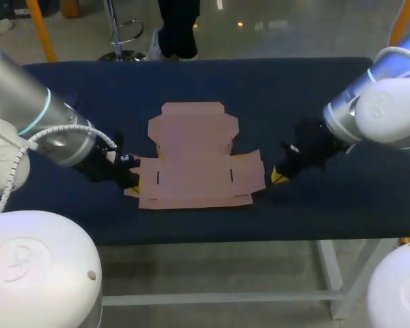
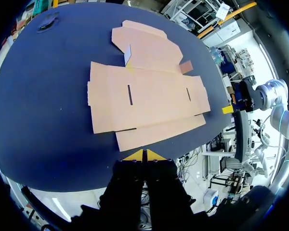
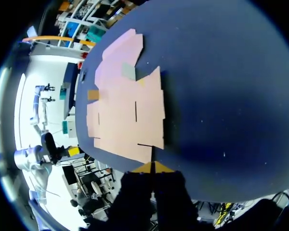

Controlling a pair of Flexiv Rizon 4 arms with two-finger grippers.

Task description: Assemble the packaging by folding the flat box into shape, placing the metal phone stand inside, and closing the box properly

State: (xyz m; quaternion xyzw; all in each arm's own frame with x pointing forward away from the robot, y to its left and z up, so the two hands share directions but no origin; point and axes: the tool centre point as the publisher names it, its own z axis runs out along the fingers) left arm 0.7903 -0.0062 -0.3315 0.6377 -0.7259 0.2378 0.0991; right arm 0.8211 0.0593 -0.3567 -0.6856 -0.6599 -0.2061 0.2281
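Box (image 1: 195, 160) cardboard lies mostly flat and unfolded in the middle of the table (image 1: 342, 89), its lid panel toward the far side. The left gripper (image 2: 144, 155) sits low at the box's near left corner with its fingers together; whether the tips touch the flap or stop just short, I cannot tell. The right gripper (image 3: 152, 167) sits likewise at the near right corner, fingers together on nothing. Only two small tabs beside the lid panel stand up yet, so folding, the first step, looks barely begun. Next, I judge, each tip must get under a side flap and raise it, both sides evenly, without shoving the sheet along the table.
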